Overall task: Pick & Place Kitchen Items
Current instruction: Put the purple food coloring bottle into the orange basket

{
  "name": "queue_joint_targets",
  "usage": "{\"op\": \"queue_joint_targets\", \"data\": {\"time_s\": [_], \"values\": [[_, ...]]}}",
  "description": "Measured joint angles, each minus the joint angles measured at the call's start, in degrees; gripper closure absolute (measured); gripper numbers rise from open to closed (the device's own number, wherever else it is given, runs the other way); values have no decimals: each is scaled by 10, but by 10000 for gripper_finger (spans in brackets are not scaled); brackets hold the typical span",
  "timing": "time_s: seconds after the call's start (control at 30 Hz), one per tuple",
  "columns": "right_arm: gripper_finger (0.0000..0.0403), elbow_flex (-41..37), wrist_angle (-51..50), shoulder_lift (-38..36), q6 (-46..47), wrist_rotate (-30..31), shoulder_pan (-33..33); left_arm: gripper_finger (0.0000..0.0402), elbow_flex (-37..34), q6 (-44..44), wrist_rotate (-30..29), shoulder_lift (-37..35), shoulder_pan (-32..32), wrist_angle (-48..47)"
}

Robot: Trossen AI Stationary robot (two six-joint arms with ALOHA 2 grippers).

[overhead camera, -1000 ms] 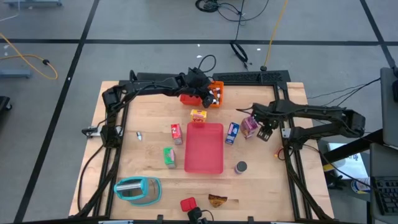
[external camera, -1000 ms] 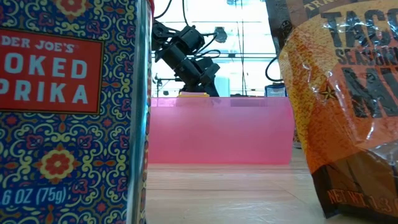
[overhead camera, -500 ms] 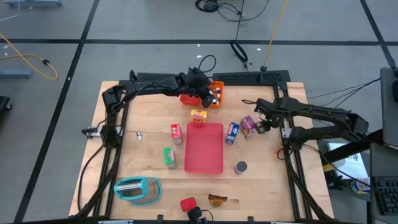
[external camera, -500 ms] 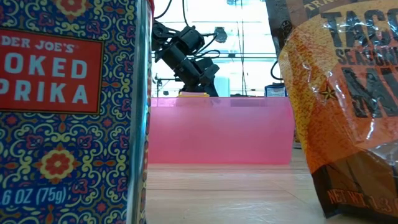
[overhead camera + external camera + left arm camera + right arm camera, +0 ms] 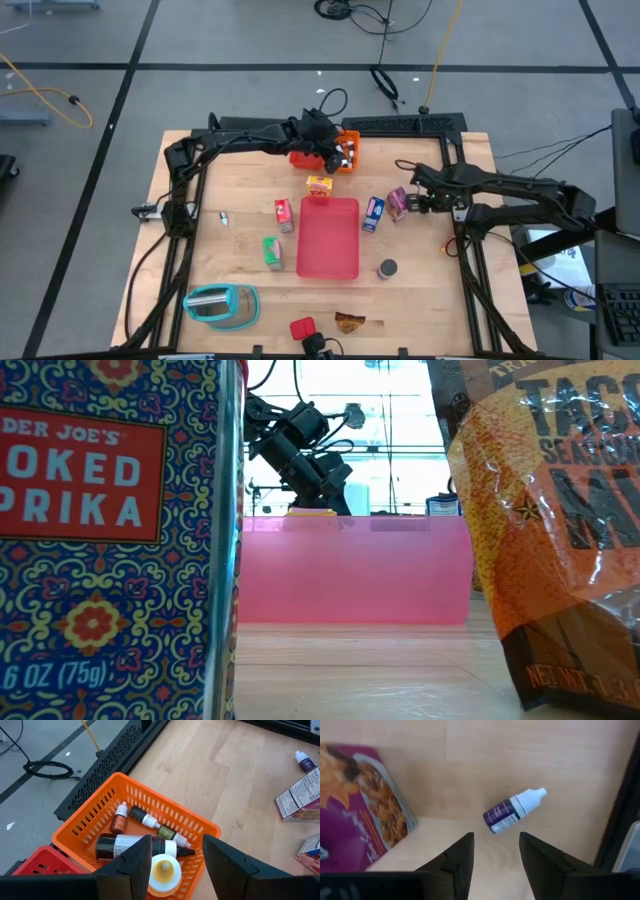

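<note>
My left gripper point(image 5: 336, 157) hangs open over the orange bin point(image 5: 95, 820), which holds several small bottles. A white bottle with a yellow cap point(image 5: 165, 871) lies in the bin below the fingers. My right gripper point(image 5: 495, 842) points down, open, above the bare table at the right. A tiny purple bottle with a white cap point(image 5: 512, 811) lies on its side just ahead of its fingers. A purple cereal box point(image 5: 360, 810) stands beside it. Red point(image 5: 284, 213), green point(image 5: 272, 251), yellow point(image 5: 319, 185) and blue point(image 5: 373, 213) boxes stand around the pink tray point(image 5: 329, 240).
A red bin point(image 5: 303, 158) adjoins the orange one. A grey can point(image 5: 387, 268), a red tin point(image 5: 302, 328), a brown packet point(image 5: 349, 322) and a teal object point(image 5: 220, 305) lie toward the near edge. The black frame rail point(image 5: 627, 820) runs close to my right gripper.
My right gripper has rolled about its own axis and has come down a little. My left gripper has stayed over the orange bin.
</note>
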Motion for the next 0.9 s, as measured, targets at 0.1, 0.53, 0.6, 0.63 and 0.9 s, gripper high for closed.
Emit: {"op": "queue_joint_targets", "data": {"time_s": [0.1, 0.53, 0.6, 0.63, 0.9], "values": [[250, -1, 0, -17, 48, 22, 0, 224, 0, 2, 0, 0, 0, 0], [259, -45, 54, -27, 179, 28, 32, 224, 0, 26, 0, 0, 0, -1], [259, -47, 54, -27, 184, 28, 34, 224, 0, 29, 0, 0, 0, -1], [259, -47, 52, -27, 189, 28, 34, 224, 0, 33, 0, 0, 0, -1], [259, -48, 46, -26, 209, 30, 33, 224, 0, 49, 0, 0, 0, -8]]}}
